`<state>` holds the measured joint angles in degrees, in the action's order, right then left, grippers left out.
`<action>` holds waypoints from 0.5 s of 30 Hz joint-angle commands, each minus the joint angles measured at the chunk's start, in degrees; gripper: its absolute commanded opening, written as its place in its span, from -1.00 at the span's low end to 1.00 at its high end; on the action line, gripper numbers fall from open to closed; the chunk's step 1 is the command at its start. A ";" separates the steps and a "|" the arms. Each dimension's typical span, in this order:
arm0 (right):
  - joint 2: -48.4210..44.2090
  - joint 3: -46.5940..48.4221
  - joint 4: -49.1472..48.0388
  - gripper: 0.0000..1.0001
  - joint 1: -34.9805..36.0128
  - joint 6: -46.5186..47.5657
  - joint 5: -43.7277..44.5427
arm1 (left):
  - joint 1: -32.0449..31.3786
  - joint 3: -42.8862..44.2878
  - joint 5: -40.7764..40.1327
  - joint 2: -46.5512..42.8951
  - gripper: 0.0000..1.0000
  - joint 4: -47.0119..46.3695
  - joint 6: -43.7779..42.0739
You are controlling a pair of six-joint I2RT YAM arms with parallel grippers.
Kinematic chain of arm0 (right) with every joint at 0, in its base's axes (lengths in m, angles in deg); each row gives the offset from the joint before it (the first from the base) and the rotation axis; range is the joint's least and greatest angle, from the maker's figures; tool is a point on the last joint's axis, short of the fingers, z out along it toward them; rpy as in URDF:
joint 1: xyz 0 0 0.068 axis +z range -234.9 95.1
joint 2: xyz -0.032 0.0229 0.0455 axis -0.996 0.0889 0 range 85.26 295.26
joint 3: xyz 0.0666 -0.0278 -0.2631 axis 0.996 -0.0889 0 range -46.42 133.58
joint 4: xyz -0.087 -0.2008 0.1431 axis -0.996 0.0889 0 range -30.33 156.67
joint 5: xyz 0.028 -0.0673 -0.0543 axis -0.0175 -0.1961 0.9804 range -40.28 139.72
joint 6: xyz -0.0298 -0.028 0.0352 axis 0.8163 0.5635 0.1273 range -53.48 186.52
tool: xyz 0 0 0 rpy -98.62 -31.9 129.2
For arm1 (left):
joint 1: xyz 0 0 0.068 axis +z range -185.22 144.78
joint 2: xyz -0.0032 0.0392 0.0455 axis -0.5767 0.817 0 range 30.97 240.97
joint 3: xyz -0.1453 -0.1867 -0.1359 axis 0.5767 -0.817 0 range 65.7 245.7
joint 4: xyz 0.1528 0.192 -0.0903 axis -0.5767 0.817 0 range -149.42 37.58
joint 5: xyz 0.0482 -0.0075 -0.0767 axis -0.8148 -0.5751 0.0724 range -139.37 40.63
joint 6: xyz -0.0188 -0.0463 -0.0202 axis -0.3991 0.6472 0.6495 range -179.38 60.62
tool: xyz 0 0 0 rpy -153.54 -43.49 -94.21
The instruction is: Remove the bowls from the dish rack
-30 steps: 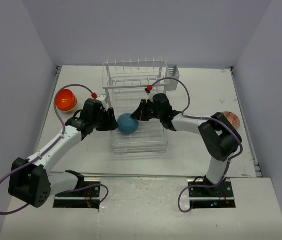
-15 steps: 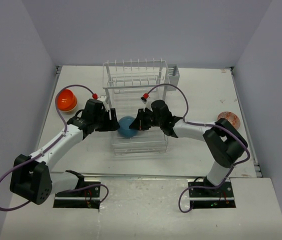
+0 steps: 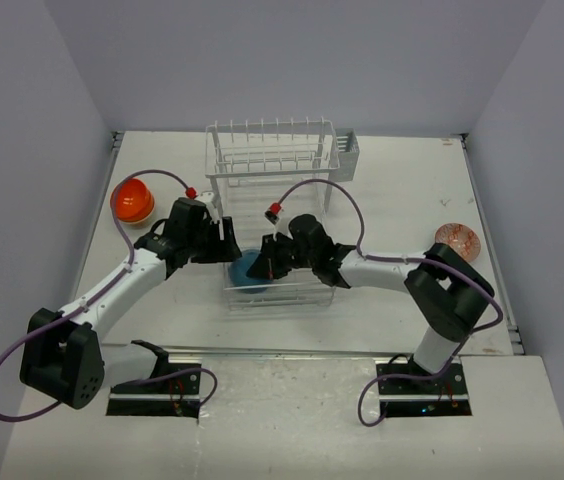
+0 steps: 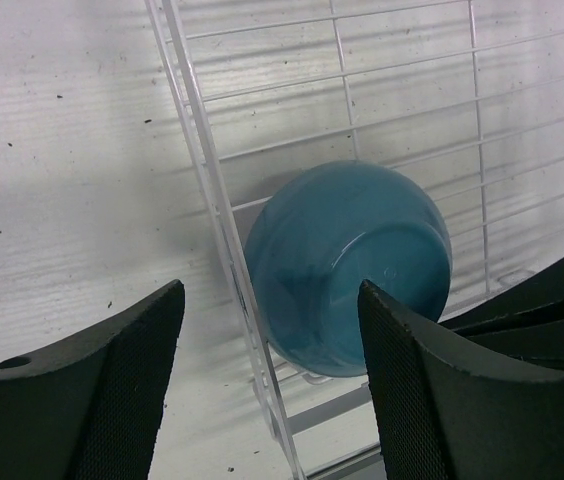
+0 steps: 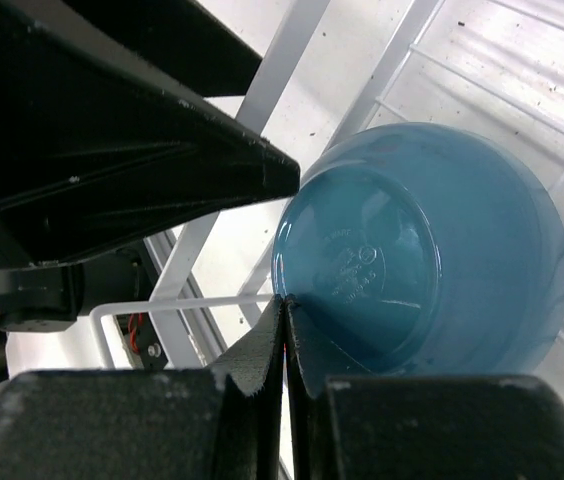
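The plain teal bowl (image 3: 246,270) lies upside down on the flat tray of the white dish rack (image 3: 272,150), against the tray's left edge. My left gripper (image 3: 226,246) is open just outside that edge; in the left wrist view (image 4: 272,385) the bowl (image 4: 347,265) sits ahead between its fingers, behind the rack wire (image 4: 212,170). My right gripper (image 3: 263,262) is shut, its fingertips (image 5: 284,300) touching the bowl's foot ring (image 5: 362,270), with nothing held between them. An orange bowl (image 3: 131,200) sits on the table at the left.
A reddish speckled bowl (image 3: 459,238) sits on the table at the right. The grey cutlery caddy (image 3: 348,148) hangs on the rack's far right corner. The rack's upright tines stand behind both grippers. The left gripper's finger (image 5: 112,150) fills the right wrist view's upper left.
My right gripper has moved left and nearer, and the teal bowl has slid with it to the tray's left edge. My left gripper has barely moved.
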<state>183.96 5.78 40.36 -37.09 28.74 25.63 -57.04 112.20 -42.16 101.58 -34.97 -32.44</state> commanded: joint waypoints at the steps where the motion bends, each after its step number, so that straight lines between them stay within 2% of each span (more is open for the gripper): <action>1: -2.19 -2.11 2.52 -1.00 0.61 0.69 0.28 | -0.06 0.26 0.97 0.41 0.42 -2.03 0.04; 9: -7.99 -1.93 4.37 -1.00 0.88 2.10 3.96 | -0.06 -1.32 3.17 -0.47 0.28 -2.12 0.48; 12: -10.18 -0.79 6.12 -0.97 0.79 2.53 4.32 | -0.06 -2.46 5.09 -1.43 0.29 -2.12 0.57; 14: -11.59 0.00 8.57 -0.89 0.88 2.71 5.98 | -0.06 -3.25 5.54 -1.79 0.29 -2.21 0.48; 15: -13.34 0.35 9.54 -0.75 0.79 2.71 7.04 | -0.06 -3.43 5.72 -1.96 0.30 -2.12 0.40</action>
<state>175.32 3.45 46.66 -36.52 29.96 29.17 -57.04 109.73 -38.67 101.49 -34.99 -32.36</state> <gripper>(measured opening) 0.077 0.648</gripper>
